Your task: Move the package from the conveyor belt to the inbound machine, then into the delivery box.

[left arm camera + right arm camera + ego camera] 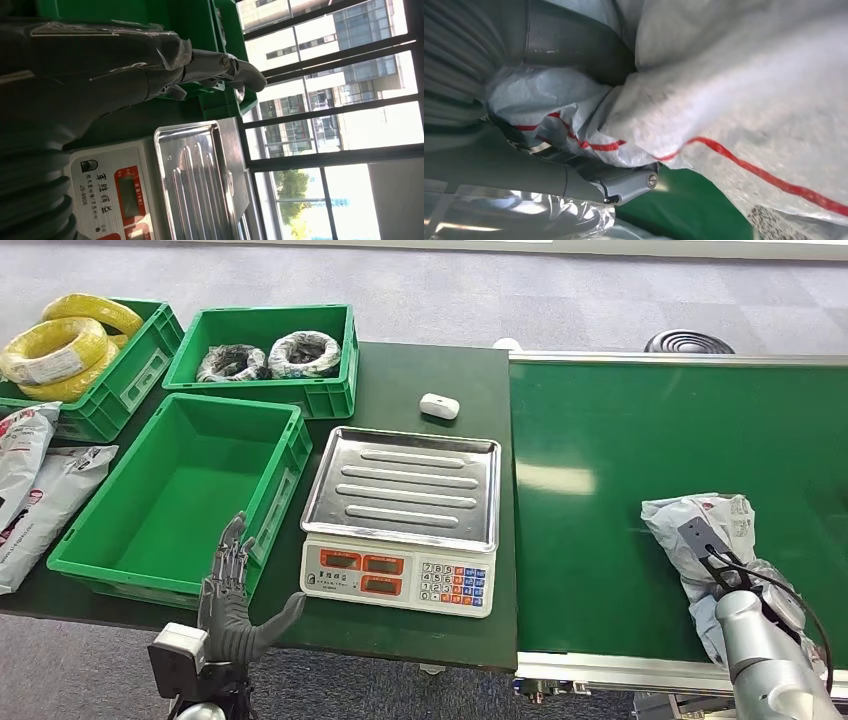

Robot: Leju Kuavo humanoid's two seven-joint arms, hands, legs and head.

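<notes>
A crumpled white-grey plastic package (700,520) with red print is held above the green conveyor belt (620,460) at the right. My right hand (714,558) is on it. In the right wrist view the package (724,90) is bunched between the thumb and the fingers (624,182), so the hand grips it. A scale with a steel tray (405,485) and a white keypad front (400,575) stands left of the belt. An empty green bin (170,500) stands left of the scale. My left hand (232,600) hangs open in front of that bin's near corner, holding nothing; its fingers (240,70) are spread.
At the back left stand a green bin of yellow cable coils (70,345) and a green bin of black and white coils (265,355). A small white device (439,406) lies behind the scale. Other bagged packages (30,480) lie at the table's left edge.
</notes>
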